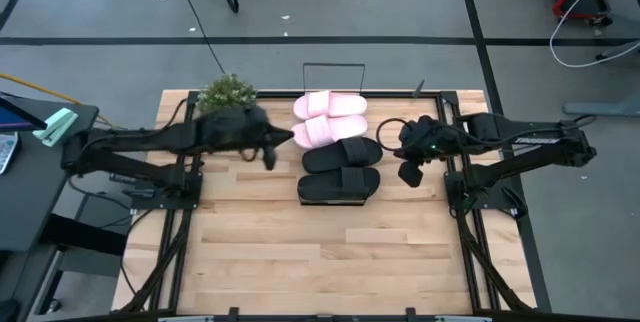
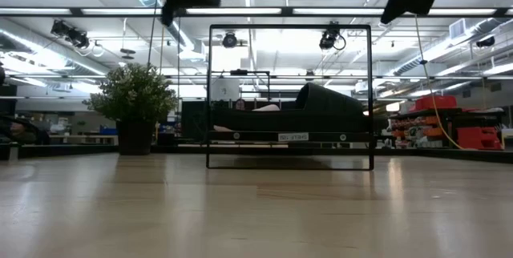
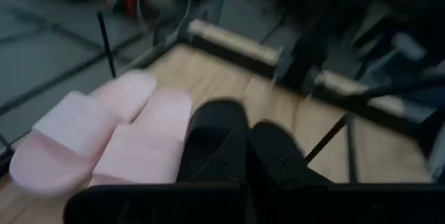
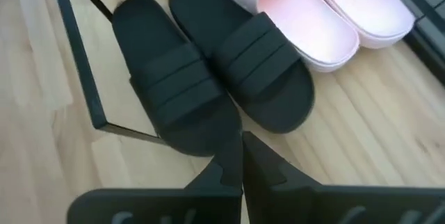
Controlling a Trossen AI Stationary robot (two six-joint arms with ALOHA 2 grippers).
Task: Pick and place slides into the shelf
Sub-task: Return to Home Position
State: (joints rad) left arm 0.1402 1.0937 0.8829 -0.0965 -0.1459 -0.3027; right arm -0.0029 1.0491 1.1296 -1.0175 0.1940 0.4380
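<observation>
Four slides [image 1: 337, 147] are lying side by side in one row on the shelf [image 2: 321, 137], between the two end effectors and touching neither of them. The pink pair [image 1: 330, 119] is taking the far end of the row and the black pair [image 1: 340, 169] the near end, each slide lying against its neighbour. The shelf's thin black wire frame is standing upright at both ends of the row.

The left end effector [image 1: 270, 150] is hanging above the bench [image 1: 300, 252], just beside the place where the pink pair is meeting the black pair, so the pink ones are lying slightly beyond it and the black ones slightly nearer. Its wrist view is looking down over all four slides but is blurring badly, and the end effector is closed. A plant [image 1: 228, 92] is standing behind this arm, near the bench's far edge.

The right end effector [image 1: 409, 170] is hanging on the row's other side, level with the black pair and apart from it. It is closed, with the two fingers [image 4: 268, 165] pressing together and gripping nothing. In its wrist view the black pair is lying just under and ahead of the tips, the pink pair beyond that, and one end of the wire frame is running beside the outer black slide.

In the low view both end effectors are showing only at the top edge, well above the bench and the shelf
</observation>
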